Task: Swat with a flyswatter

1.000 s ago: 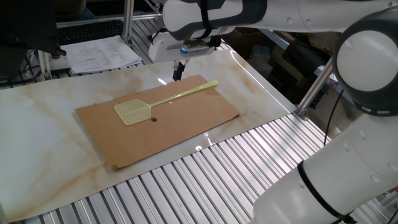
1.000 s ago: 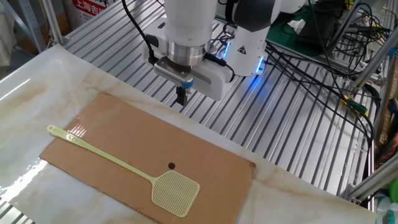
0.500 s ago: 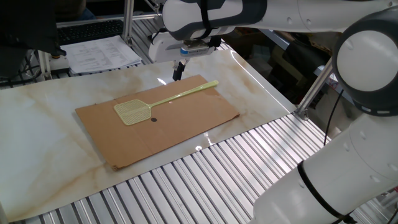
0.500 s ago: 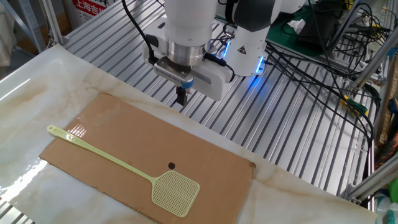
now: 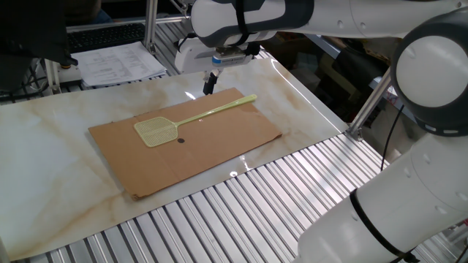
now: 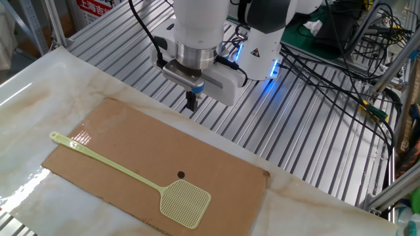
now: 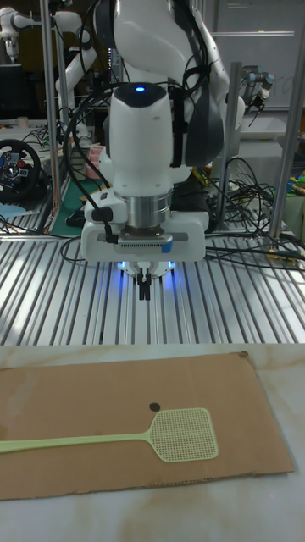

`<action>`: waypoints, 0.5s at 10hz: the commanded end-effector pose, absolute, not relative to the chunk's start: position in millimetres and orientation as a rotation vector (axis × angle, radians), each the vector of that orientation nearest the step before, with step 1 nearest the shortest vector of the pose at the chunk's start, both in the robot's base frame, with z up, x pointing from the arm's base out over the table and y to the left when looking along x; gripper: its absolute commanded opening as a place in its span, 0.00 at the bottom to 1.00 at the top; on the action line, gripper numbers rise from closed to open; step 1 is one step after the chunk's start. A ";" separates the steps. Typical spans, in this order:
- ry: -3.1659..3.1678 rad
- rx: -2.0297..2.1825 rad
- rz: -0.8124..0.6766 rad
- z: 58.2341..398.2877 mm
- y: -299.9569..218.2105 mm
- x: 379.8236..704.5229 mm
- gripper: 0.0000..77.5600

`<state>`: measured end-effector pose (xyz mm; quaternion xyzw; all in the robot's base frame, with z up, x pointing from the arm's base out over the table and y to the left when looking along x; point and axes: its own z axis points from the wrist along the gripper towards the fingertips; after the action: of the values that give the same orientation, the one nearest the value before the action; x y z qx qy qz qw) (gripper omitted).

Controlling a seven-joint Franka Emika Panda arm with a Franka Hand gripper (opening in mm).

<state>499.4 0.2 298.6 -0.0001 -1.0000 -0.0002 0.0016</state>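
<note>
No movement: closed gripper [image 6: 191,101] poised above cardboard's far edge.

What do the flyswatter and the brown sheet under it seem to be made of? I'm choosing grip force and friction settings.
The flyswatter looks like pale yellow-green molded plastic: thin one-piece handle, fine mesh head, slight sheen. The brown sheet looks like matte cardboard, going by its flat tan face and raw, slightly uneven edges. The table under them looks glossy and marble-patterned, whether stone or laminate is unclear.

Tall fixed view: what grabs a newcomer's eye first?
The big white arm with a blue light, its end effector shut and empty, hanging above the far edge of the cardboard sheet. Then the pale yellow-green flyswatter lying flat on the cardboard, a small black dot just beyond its mesh head.
</note>
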 end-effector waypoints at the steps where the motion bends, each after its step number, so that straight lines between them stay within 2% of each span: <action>1: -3.028 -0.482 -0.089 298.7 0.2 499.5 0.00; 2: -3.035 -0.457 0.050 298.7 0.2 499.5 0.00; 5: -3.027 -0.485 0.050 299.1 0.2 501.3 0.00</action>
<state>499.2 0.2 298.3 -0.0599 -0.9981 0.0017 0.0162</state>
